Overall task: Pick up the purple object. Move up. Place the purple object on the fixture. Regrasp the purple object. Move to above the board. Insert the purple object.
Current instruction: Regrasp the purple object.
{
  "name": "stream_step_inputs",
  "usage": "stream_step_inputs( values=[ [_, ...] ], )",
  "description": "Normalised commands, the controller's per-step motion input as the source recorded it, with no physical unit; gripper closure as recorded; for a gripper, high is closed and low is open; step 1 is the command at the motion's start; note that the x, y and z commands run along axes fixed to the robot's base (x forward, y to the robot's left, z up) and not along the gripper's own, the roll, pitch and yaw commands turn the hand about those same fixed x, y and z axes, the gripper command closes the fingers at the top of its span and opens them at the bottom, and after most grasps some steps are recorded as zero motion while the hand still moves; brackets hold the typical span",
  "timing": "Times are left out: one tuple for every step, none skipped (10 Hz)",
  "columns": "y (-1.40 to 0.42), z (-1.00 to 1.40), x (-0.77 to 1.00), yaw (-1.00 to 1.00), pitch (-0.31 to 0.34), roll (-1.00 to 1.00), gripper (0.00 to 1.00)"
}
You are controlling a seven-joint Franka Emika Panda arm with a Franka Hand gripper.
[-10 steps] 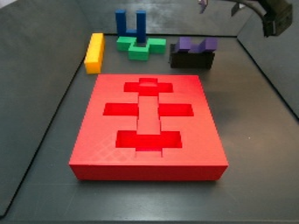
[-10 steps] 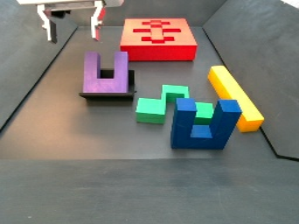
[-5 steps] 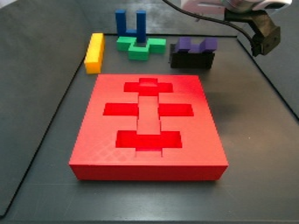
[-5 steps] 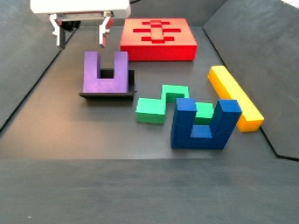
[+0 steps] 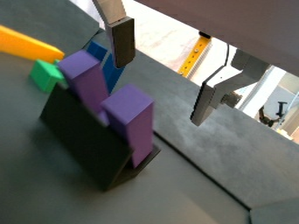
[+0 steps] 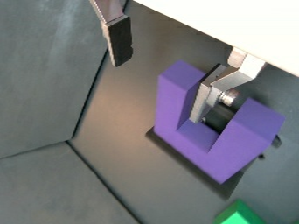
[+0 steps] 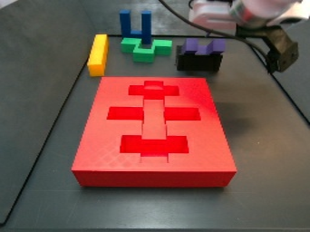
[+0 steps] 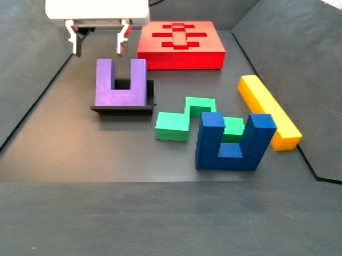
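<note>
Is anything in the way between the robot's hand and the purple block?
Nothing visible is. The hand hangs open, above and just beyond the purple block, which rests on the fixture. A wrist view shows only bare floor between its fingers and the block.

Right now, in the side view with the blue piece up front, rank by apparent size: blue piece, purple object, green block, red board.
1. Board: looks largest, but it lies farthest away.
2. Blue piece, then purple object: the blue piece looks larger.
3. Green block: smallest.
The gripper hovers open beyond the purple object.
</note>
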Motion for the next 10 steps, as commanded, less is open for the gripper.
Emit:
stream_step_inputs(
  values=[
    [-0.06, -0.52, 0.31, 0.14, 0.000, 0.24, 0.00],
    [0.00, -0.40, 0.16, 0.25, 0.000, 0.15, 0.00],
    [0.06, -0.03, 0.05, 0.25, 0.000, 0.11, 0.00],
    [0.00, -0.02, 0.00, 0.17, 0.000, 0.16, 0.00],
    [0.00, -0.09, 0.00, 0.05, 0.000, 0.21, 0.00],
    [0.00, -0.27, 0.00, 0.01, 0.000, 0.29, 0.00],
    [0.00, -0.31, 0.00, 0.00, 0.000, 0.31, 0.00],
    [0.00, 0.00, 0.00, 0.00, 0.000, 0.00, 0.00],
    [0.00, 0.00, 0.00, 0.00, 0.000, 0.00, 1.00],
    [0.00, 0.00, 0.00, 0.00, 0.000, 0.00, 1.00]
  ],
)
